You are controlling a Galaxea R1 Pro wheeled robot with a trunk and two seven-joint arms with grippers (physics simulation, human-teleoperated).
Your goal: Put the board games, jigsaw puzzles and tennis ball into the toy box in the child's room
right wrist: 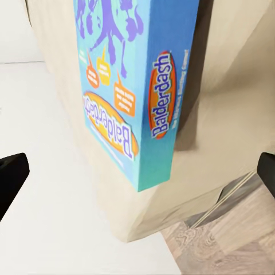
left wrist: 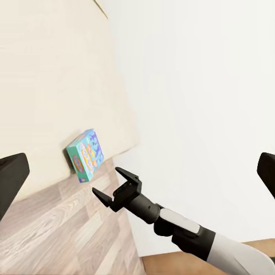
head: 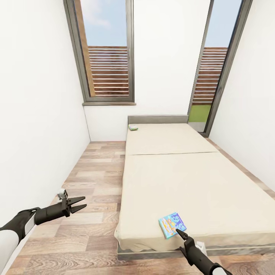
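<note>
Bedroom with a long bed, two board games on it, right pincer at the nearer one.

Bed (head: pixel 183 179) runs from the near edge of the wooden floor (head: pixel 91 179) up to the windows (head: pixel 109 53) – a plain beige mattress, soft under anything pressed on it. A small green-and-white box (head: pixel 133 127) lies far off by the headboard, too small to read. The blue board game (head: pixel 172 224) lies flat at the near corner, just beside the mattress edge; its side reads "Balderdash", and the same word is on the lid. It looks like a stiff, light cardboard box with a smooth printed skin – best pinched across its thin side where it nears the edge. Right pincer (head: pixel 178 231) points at that box, open in the left wrist view. Left pincer (head: pixel 82 203) hangs over the floor, open and empty.
</note>
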